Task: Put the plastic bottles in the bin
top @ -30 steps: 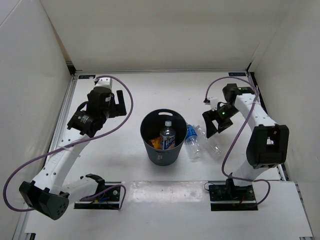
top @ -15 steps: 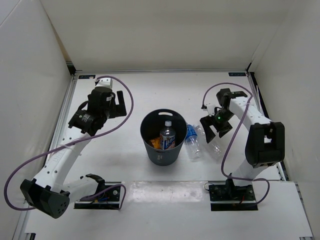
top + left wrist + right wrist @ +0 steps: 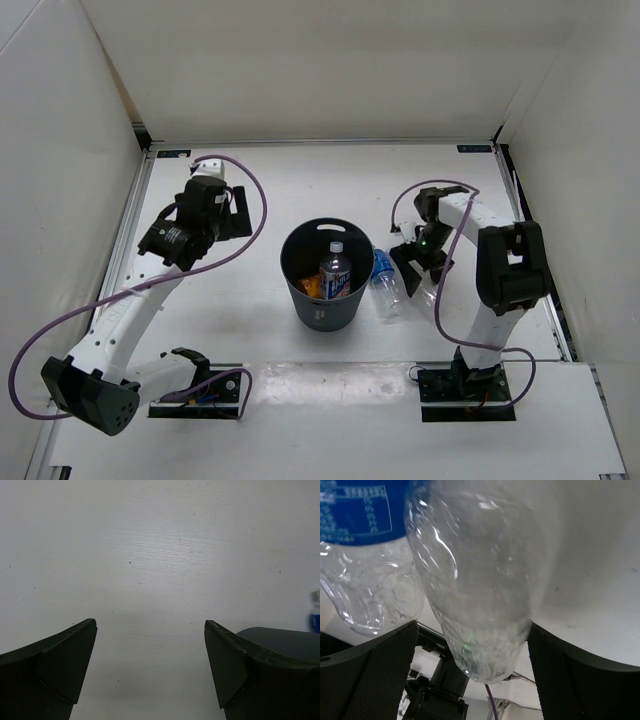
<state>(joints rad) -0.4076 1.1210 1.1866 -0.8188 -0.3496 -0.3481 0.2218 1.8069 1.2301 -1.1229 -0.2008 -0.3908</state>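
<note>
Watched the right gripper (image 3: 421, 267) swing in and down over the last second, fingers spread wide astride the plain clear bottle (image 3: 475, 580) lying on the bench (image 3: 250, 330), nothing clamped yet. Judged that bottle light, thin-walled, slick and easily crushed (best pinched gently across mid-body). Found the blue-labelled bottle (image 3: 385, 285) just beside it. Counted the orange packet (image 3: 311, 287) and white-blue labelled bottle (image 3: 336, 275) inside the bin (image 3: 290, 250). Could not make out finger contact. Noted the left gripper (image 3: 235, 208) farther back, fingers parted, empty.

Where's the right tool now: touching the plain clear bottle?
Cannot tell. Right wrist view: plain clear bottle lies inside the open right tool, nearly meeting one finger; contact unclear.
</note>
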